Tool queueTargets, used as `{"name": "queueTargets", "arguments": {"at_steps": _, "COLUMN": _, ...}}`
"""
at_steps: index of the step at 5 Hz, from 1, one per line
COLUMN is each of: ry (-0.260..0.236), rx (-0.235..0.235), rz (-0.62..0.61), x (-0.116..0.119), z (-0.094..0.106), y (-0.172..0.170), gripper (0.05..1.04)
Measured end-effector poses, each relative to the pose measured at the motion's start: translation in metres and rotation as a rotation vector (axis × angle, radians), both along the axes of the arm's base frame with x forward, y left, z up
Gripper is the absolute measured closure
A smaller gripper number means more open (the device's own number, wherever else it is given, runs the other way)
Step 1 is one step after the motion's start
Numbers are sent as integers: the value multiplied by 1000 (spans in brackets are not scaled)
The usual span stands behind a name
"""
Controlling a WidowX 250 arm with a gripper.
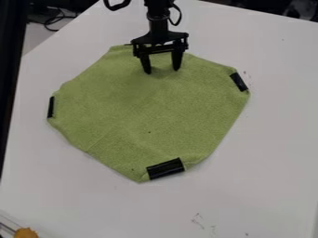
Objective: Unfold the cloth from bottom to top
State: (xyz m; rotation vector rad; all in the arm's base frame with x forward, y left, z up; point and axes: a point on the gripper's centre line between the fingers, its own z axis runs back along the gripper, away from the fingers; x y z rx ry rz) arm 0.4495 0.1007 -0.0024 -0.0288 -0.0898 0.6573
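Note:
The black gripper (162, 69) hangs over the upper part of the green cloth (155, 111), its two fingers spread apart and pointing down, with nothing visible between them but the cloth below. The cloth lies mostly flat on the white table, with black pieces at its left, right and bottom corners. Its bottom edge looks slightly rumpled near the black piece there. Whether the fingertips touch the cloth, I cannot tell. Part of the cloth's top edge is hidden behind the gripper.
The white table (261, 153) surrounds the cloth, and its left edge slants along the view's left side. An orange-yellow object (26, 233) is at the bottom left corner. Dark cables (56, 19) lie beyond the table at the upper left.

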Motion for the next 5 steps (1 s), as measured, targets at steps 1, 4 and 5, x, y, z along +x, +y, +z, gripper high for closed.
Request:
{"name": "queueTargets", "arguments": {"at_steps": 1, "ry": 15, "rx": 8, "rz": 12, "x": -6, "z": 0, "y": 1, "gripper": 84}}
{"name": "queueTargets", "arguments": {"at_steps": 4, "ry": 46, "rx": 52, "rz": 49, "x": -23, "z": 11, "y": 5, "gripper": 83}}
{"name": "queueTargets", "arguments": {"at_steps": 5, "ry": 52, "rx": 65, "rz": 62, "x": -25, "z": 13, "y": 8, "gripper": 84}}
